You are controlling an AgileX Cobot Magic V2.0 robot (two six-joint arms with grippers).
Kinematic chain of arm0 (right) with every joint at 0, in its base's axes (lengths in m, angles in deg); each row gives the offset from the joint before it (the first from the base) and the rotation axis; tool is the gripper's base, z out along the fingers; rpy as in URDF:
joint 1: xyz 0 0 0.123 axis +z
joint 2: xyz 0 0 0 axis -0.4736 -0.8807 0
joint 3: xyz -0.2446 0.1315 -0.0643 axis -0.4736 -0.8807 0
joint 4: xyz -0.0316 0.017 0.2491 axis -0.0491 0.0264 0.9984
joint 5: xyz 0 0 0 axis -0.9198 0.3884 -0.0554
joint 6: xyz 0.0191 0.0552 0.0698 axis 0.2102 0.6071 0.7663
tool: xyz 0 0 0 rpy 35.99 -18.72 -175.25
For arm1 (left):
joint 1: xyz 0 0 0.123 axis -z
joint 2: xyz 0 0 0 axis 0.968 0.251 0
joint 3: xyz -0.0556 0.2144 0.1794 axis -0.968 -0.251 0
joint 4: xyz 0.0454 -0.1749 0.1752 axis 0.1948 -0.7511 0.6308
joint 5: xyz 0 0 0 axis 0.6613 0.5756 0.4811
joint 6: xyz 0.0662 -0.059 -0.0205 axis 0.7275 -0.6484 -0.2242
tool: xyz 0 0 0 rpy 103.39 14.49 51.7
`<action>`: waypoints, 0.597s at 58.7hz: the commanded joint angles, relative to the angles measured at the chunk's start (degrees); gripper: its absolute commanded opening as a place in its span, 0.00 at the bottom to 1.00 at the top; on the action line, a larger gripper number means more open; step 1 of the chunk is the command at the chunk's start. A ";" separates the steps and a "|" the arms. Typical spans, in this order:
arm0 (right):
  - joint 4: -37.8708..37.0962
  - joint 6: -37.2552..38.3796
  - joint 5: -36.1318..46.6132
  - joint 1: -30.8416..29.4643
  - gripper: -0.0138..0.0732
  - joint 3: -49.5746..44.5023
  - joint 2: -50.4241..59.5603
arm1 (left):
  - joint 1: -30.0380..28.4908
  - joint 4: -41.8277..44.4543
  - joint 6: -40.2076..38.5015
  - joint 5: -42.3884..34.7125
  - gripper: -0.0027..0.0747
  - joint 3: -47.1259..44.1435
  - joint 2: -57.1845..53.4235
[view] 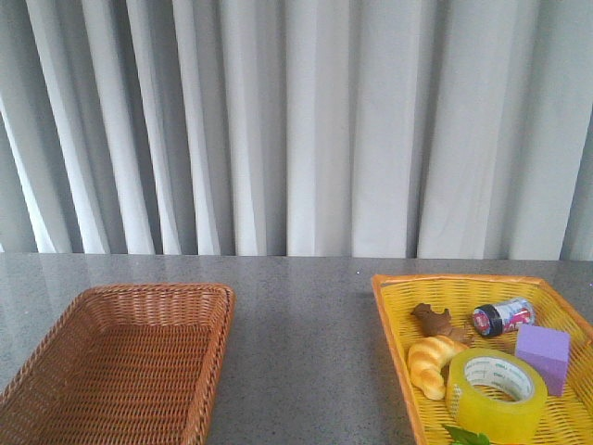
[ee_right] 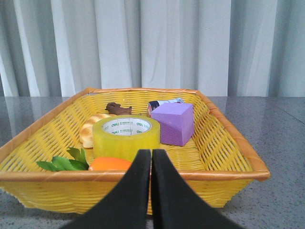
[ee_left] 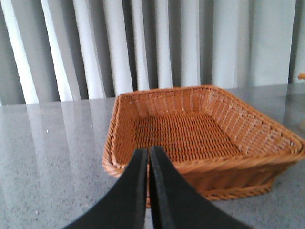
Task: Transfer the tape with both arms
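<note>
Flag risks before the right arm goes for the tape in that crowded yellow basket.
1. The tape lies flat, with the croissant and purple cube close on either side; opening fingers may well knock them.
2. The right gripper is shut and low before the yellow basket rim; a straight approach could catch it.
3. The orange object and leaves sit before the tape.

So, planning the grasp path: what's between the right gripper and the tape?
In the right wrist view: the yellow basket's near rim and an orange object lie between the right gripper and the tape.
</note>
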 commanded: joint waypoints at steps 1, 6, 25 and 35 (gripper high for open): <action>1.45 -0.02 4.87 -0.44 0.15 2.20 0.54 | 0.13 -1.59 -0.64 -8.02 0.03 3.01 -0.78; 2.74 0.03 4.07 -0.44 0.15 6.66 0.12 | 0.13 -1.45 -0.64 -7.51 0.03 6.99 -0.38; 2.09 -0.58 -9.89 -0.44 0.15 31.21 -17.26 | 0.13 -1.13 2.80 4.21 0.03 29.98 17.64; 2.05 -0.94 -16.66 -0.44 0.15 37.53 -28.55 | 0.13 -1.18 3.47 10.45 0.03 36.38 29.44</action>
